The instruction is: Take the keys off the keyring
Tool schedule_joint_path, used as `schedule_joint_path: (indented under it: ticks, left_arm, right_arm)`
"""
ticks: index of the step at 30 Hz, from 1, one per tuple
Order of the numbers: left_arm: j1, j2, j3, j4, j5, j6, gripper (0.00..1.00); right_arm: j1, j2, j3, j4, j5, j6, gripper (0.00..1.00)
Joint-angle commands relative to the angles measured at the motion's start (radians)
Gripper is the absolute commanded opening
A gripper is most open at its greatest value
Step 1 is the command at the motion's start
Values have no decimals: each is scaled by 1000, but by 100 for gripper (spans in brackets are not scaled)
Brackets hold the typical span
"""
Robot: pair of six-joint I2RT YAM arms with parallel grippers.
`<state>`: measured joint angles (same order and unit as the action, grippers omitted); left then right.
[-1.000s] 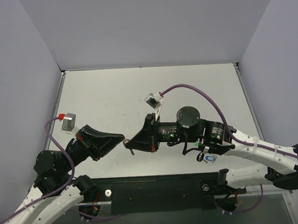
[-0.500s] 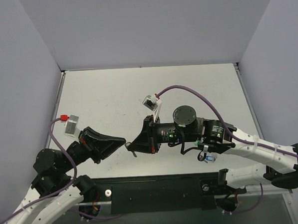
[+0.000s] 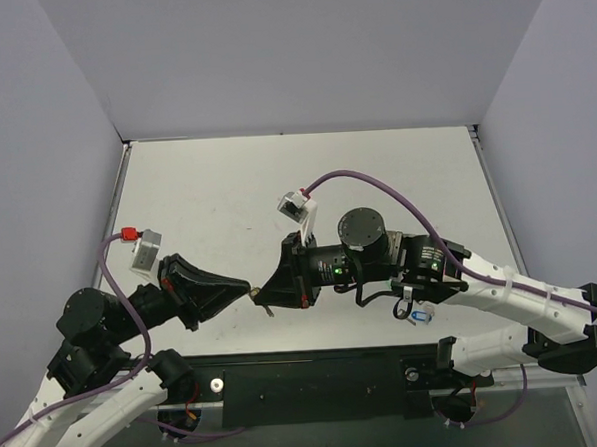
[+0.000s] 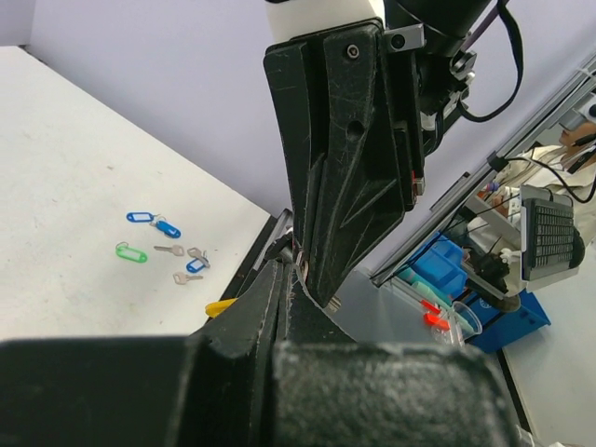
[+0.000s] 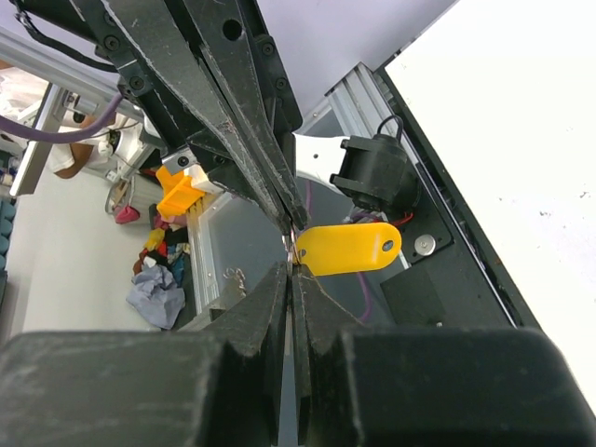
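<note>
Loose keys (image 4: 177, 251) lie on the bench (image 4: 74, 140), near right. Just beyond, left gripper (image 3: 244, 286) and right gripper (image 3: 260, 298) meet tip to tip, jaws pressed together at the yellow-tagged key (image 5: 349, 249); the keyring is too small to see. An uneven pull could drop the key past the near edge.

A robotics lab: a white table (image 3: 227, 187) boxed by plain panels (image 3: 300, 53), with a keyboard (image 4: 549, 228) and blue bins (image 4: 445, 270) at right.
</note>
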<state>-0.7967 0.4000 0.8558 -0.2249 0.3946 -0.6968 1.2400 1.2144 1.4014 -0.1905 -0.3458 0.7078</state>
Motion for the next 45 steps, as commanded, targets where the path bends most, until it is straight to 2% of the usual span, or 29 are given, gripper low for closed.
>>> schedule_joint_path:
  ticks: [1, 19, 25, 37, 45]
  left_arm:
    - [-1, 40, 34, -117, 76, 62, 0]
    - [-1, 105, 91, -323, 66, 191, 0]
    - [-2, 135, 101, -386, 43, 224, 0]
    - [-4, 165, 104, -430, 17, 243, 0]
    - [-4, 197, 86, -468, -80, 238, 0]
  right_arm:
    - [6, 14, 77, 50, 7, -22, 0]
    - [3, 120, 212, -150, 31, -44, 0]
    - [6, 197, 343, -288, 39, -96, 0]
    - [21, 419, 711, -601, 51, -221, 0]
    - [55, 416, 728, -610, 48, -263, 0]
